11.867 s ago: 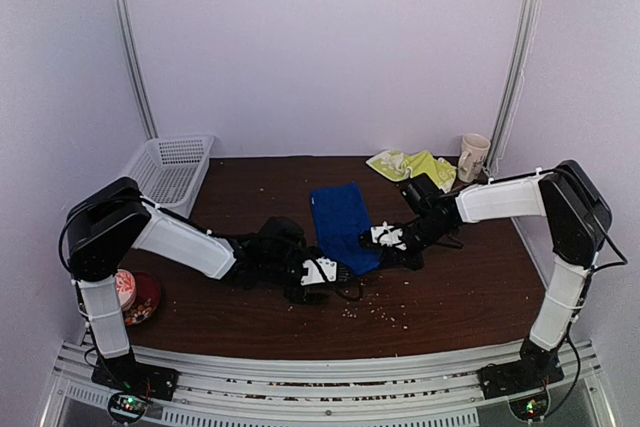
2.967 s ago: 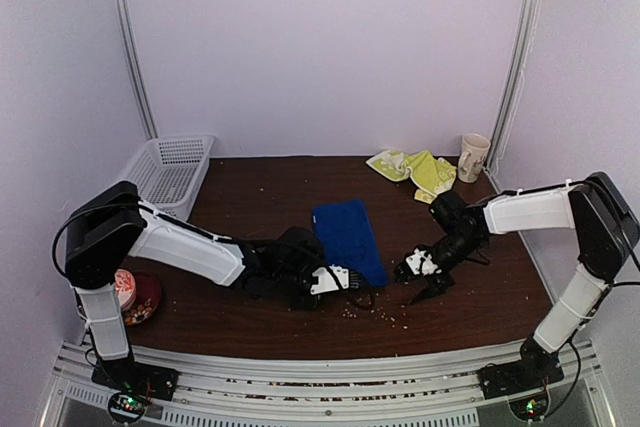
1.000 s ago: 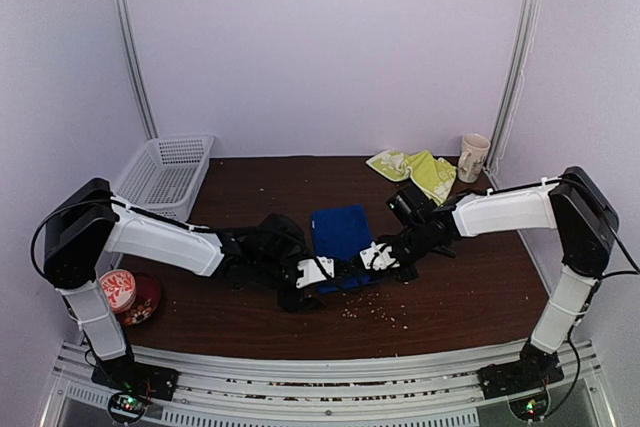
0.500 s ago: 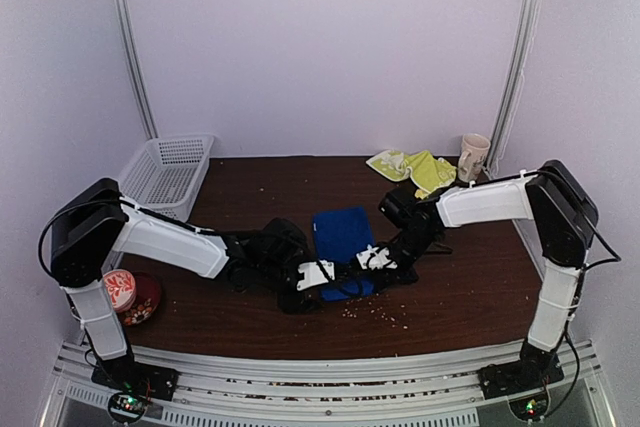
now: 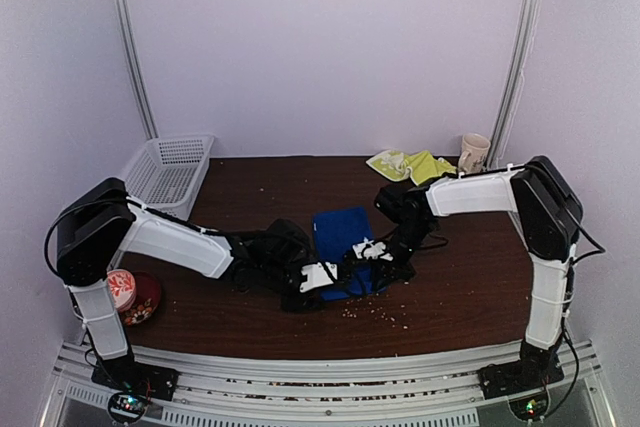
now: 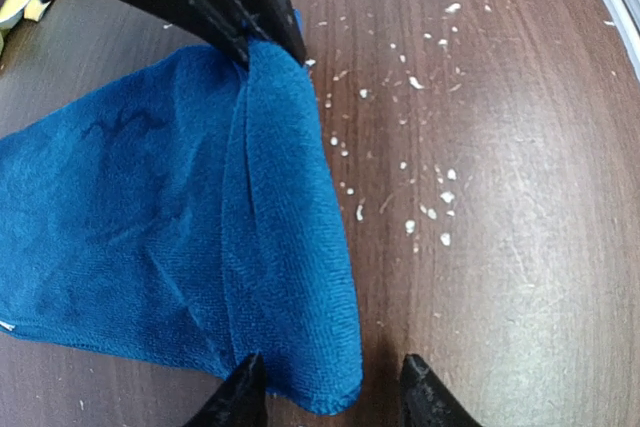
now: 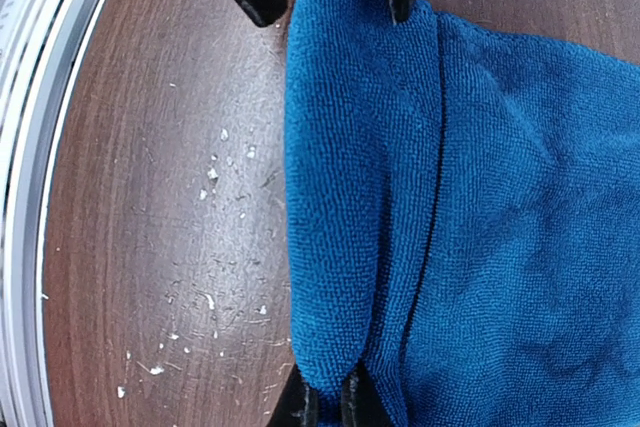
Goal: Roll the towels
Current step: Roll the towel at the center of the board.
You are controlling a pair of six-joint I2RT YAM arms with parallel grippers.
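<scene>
The blue towel (image 5: 342, 230) lies mid-table with its near edge rolled over into a thick fold (image 6: 290, 247). My right gripper (image 7: 330, 402) is shut on the fold's right end. My left gripper (image 6: 330, 397) is open and straddles the fold's left end: one fingertip (image 6: 245, 392) touches the cloth, the other stands clear on the wood. From above, the left gripper (image 5: 338, 281) and the right gripper (image 5: 376, 269) face each other across the towel's near edge. The yellow-green towel (image 5: 412, 165) lies crumpled at the back right, untouched.
A white basket (image 5: 165, 172) stands at the back left. A mug (image 5: 473, 155) sits by the right post. A red bowl with a cup (image 5: 130, 292) is at the near left. Pale crumbs (image 5: 385, 315) are strewn in front of the towel.
My right gripper has carried the towel's near edge a little toward the near side of the table, making the fold thicker. The left gripper's jaws have narrowed around the fold's end.
</scene>
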